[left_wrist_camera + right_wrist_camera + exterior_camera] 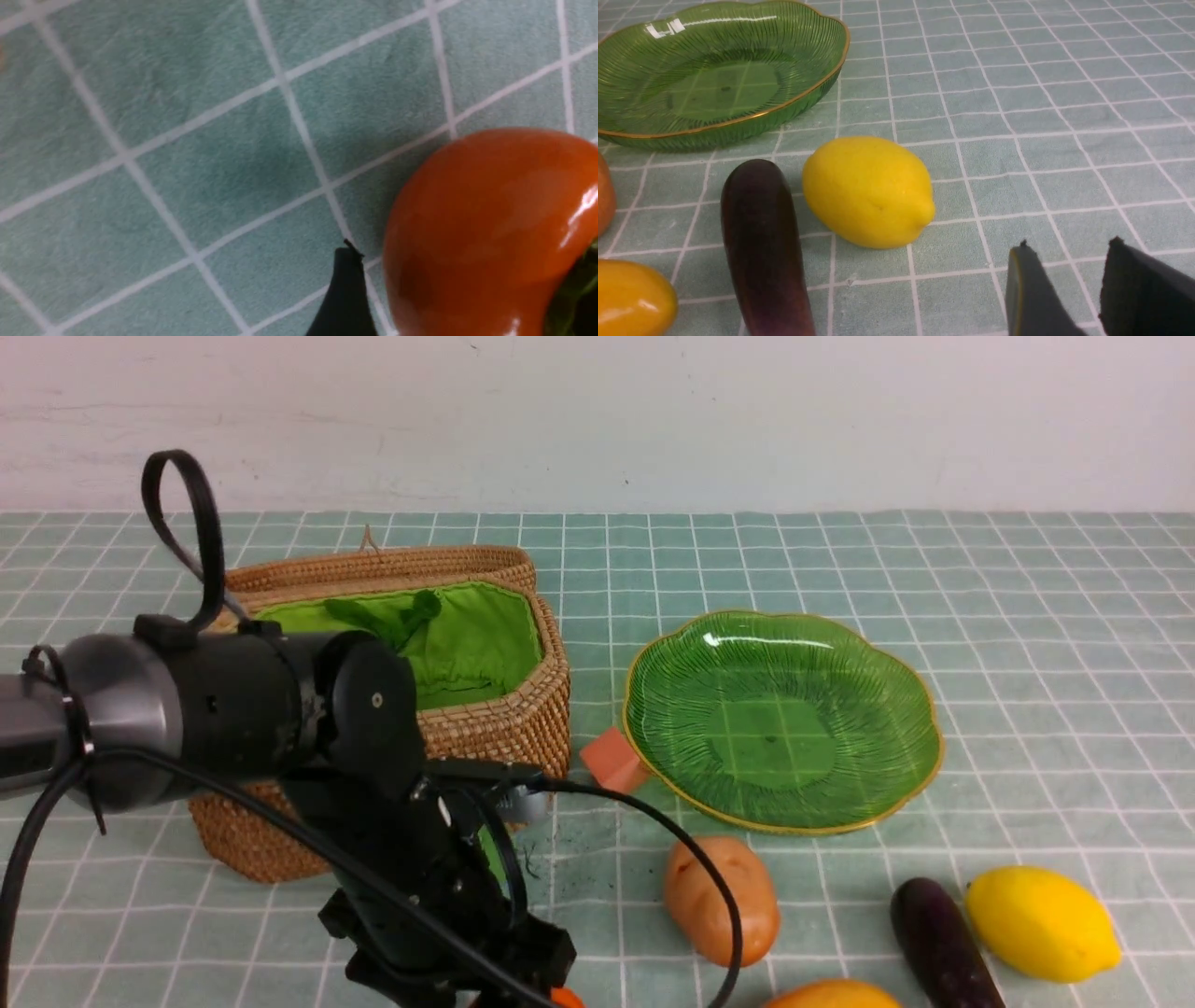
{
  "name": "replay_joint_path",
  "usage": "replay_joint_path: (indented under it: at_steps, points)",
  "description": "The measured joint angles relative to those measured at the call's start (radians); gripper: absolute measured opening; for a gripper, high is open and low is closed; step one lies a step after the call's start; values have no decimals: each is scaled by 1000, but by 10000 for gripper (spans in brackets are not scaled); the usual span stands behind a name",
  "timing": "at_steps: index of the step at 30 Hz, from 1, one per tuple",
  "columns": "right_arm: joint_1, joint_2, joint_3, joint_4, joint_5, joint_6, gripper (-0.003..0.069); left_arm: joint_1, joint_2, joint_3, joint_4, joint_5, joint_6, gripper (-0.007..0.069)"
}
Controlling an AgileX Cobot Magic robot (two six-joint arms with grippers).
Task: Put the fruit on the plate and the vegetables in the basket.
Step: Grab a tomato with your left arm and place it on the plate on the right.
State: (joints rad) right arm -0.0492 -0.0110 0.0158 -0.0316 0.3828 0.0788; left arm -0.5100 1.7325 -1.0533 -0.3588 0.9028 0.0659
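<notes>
**Slick fruit could squirt away**

The left pincer hangs over the round, glossy orange-red toy fruit with green cap by the worktop's near edge; it is wide open, not pinching. An off-centre squeeze would cause it. Only the right wrist view shows the right pincer, spread and empty.

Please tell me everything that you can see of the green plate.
The plate is a shallow dish of clear green glass, ribbed like a leaf, with a wavy gold rim. It lies flat on the checked cloth, to the right of the basket, and it is empty. A pink cube sits against its rim on the basket side and seems to touch it. The potato, eggplant and lemon lie nearer the robot, apart from it.
</notes>
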Motion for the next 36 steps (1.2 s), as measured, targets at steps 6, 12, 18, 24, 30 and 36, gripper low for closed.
replay_joint_path:
  at_steps: [6, 12, 18, 24, 30, 36]
  points:
    - [0, 0, 0, 0, 0, 0, 240, 0, 49, -13, -96, 22, 35, 515]
    - [0, 0, 0, 0, 0, 0, 240, 4, 57, -16, -122, 39, 53, 479]
    - [0, 0, 0, 0, 0, 0, 240, 5, 59, -32, -118, 51, 86, 479]
    - [0, 0, 0, 0, 0, 0, 240, 6, 58, -171, -67, 125, 114, 477]
    - [0, 0, 0, 0, 0, 0, 240, 5, 58, -447, -80, 123, 129, 477]
    - [0, 0, 0, 0, 0, 0, 240, 5, 195, -760, -68, 57, 147, 477]
